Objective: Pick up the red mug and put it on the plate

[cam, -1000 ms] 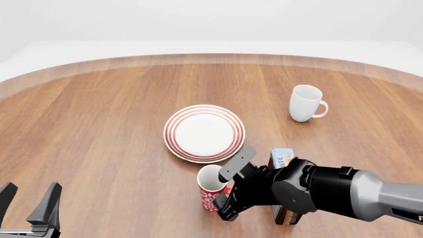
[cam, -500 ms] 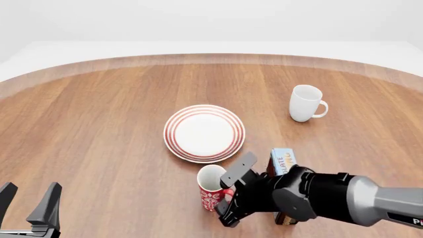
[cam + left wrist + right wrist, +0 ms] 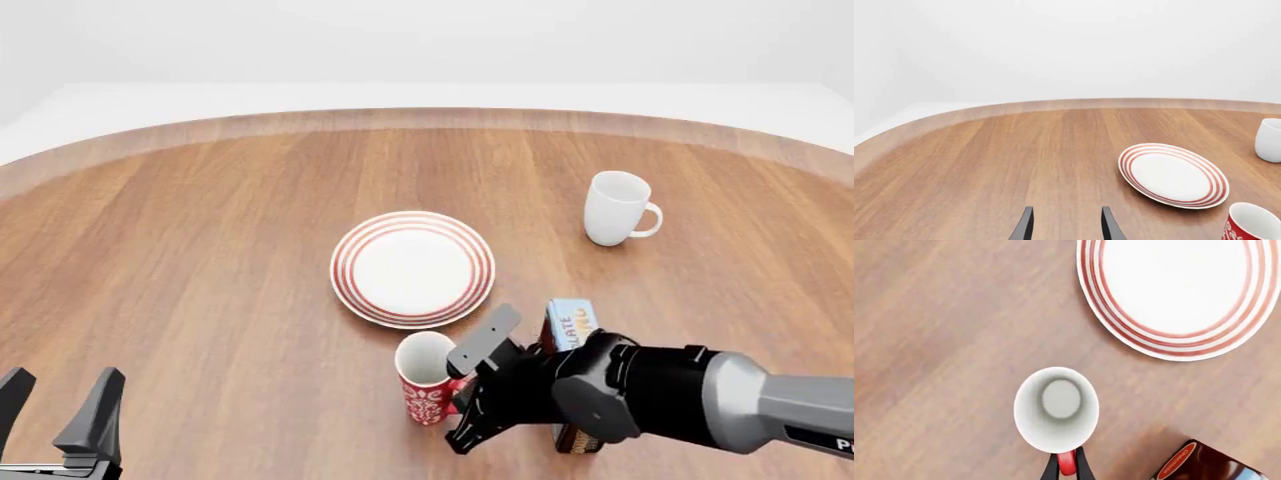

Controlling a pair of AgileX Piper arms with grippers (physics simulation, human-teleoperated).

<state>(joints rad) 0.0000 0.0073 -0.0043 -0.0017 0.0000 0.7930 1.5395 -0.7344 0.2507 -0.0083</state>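
Red with a white ornamental pattern, the tall narrow red mug (image 3: 427, 379) stands upright on the brown wooden table (image 3: 200, 230) in the lower middle of the front view, its white inside showing. The right gripper (image 3: 467, 395), at the end of a black and grey arm entering from the lower right, is clenched on the mug's red handle (image 3: 1066, 463); in the right wrist view the two thin black fingers (image 3: 1049, 469) press against either side of that handle. The round white plate with concentric red rings (image 3: 412, 268) lies flat near the centre of the front view, just above the mug and apart from it. A blue and brown chocolate box (image 3: 570, 330) stands behind the right arm. A plain white mug (image 3: 615, 208) sits at the upper right. The left gripper (image 3: 56, 415), in the lower left corner, is spread open and grasps nothing.
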